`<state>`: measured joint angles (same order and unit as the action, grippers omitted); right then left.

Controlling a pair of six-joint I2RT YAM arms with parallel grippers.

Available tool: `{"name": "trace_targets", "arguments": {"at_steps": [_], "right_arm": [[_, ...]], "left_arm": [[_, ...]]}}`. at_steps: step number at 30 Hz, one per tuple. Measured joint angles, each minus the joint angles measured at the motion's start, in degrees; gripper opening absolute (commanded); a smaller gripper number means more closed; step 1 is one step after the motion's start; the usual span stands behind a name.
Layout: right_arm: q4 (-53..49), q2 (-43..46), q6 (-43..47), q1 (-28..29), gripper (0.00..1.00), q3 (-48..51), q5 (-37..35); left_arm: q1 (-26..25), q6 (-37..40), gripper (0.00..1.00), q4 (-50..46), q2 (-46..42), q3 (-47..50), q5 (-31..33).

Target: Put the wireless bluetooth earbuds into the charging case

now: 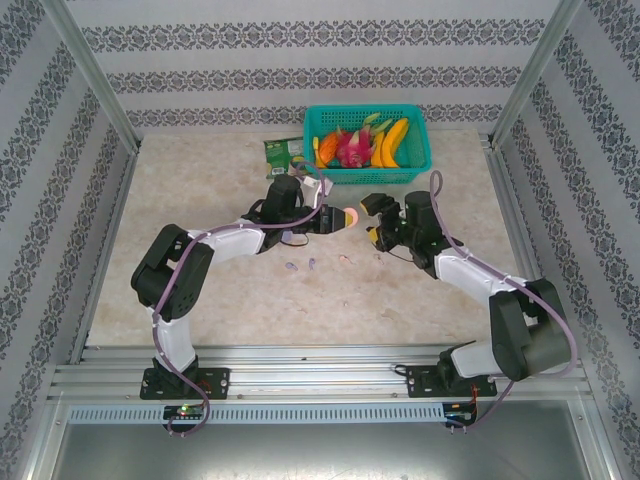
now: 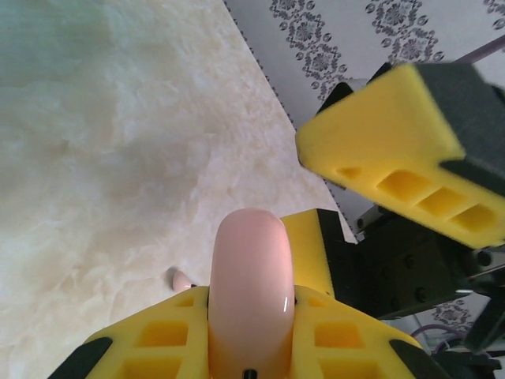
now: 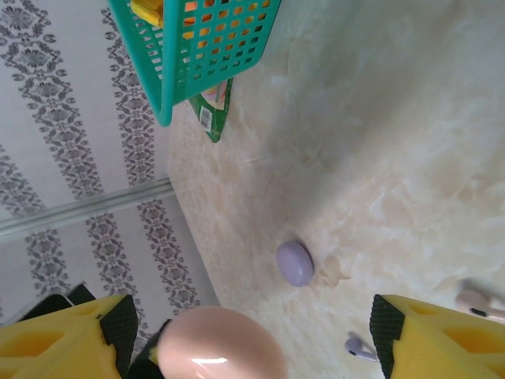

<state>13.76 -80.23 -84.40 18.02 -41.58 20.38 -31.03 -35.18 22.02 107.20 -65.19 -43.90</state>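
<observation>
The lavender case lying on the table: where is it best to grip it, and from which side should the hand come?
Probably come straight down from above and close on the two opposite rounded edges of the lavender case. It lies flat on the table, with free space around it.

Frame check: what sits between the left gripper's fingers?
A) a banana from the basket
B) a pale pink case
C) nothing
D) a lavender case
B: the left wrist view shows the pale pink case edge-on, clamped between the yellow pads of the left gripper, while the lavender case lies apart on the table.
</observation>
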Motion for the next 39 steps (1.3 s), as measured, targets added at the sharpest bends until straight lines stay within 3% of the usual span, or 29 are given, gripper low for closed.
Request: {"name": "trace_targets", "arguments": {"at_steps": [10, 28, 39], "right_arm": [[0.02, -3.23, -5.38, 2.86, 0.75, -2.62, -2.01], [0.87, -5.29, -7.26, 3.96, 0.66, -4.02, -2.82], [1.51, -5.79, -7.45, 4.37, 0.51, -4.57, -3.04]], "left_arm": [[-1.29, 3.74, 0.05, -3.56, -1.09, -0.96, 2.62], [-1.62, 5.01, 0.05, -4.96, -1.49, -1.88, 3.67], [-1.68, 5.01, 0.05, -4.96, -1.49, -1.99, 3.74]]}}
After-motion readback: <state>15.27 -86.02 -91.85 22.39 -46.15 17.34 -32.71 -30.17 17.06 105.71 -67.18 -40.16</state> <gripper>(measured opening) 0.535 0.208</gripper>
